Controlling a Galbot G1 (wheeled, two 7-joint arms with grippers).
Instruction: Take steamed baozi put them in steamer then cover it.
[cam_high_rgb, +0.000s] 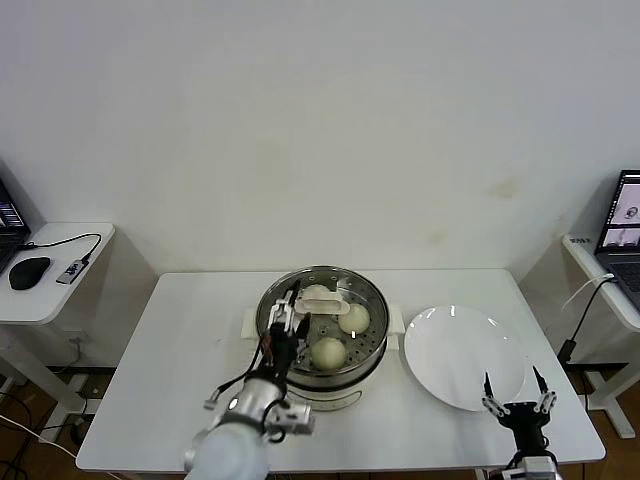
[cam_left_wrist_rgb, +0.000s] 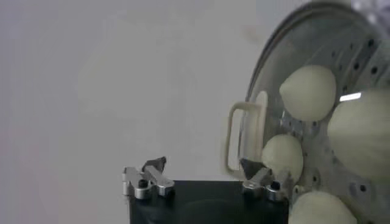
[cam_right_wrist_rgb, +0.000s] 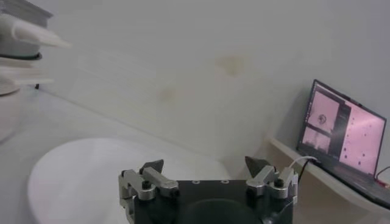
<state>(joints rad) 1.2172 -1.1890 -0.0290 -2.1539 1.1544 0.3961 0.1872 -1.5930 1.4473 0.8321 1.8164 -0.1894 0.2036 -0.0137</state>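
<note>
The steel steamer (cam_high_rgb: 372, 352) stands on its cream pot base at the table's middle. Three cream-white baozi (cam_high_rgb: 354, 318) show inside it in the head view; several baozi (cam_left_wrist_rgb: 308, 91) show in the left wrist view. The clear glass cover (cam_high_rgb: 340, 285) lies on the steamer, with its cream bar handle (cam_high_rgb: 325, 305) at centre; the handle also shows in the left wrist view (cam_left_wrist_rgb: 234, 137). My left gripper (cam_high_rgb: 288, 318) is open and empty over the cover's left part, beside the handle, and also shows in the left wrist view (cam_left_wrist_rgb: 204, 163). My right gripper (cam_high_rgb: 513, 390) is open and empty at the plate's front edge, and also shows in the right wrist view (cam_right_wrist_rgb: 205, 162).
A flat white plate (cam_high_rgb: 462, 355) lies right of the steamer and also shows in the right wrist view (cam_right_wrist_rgb: 79, 170). A side table with a mouse (cam_high_rgb: 28, 270) stands at the left. A laptop (cam_high_rgb: 622, 215) stands on a desk at the right.
</note>
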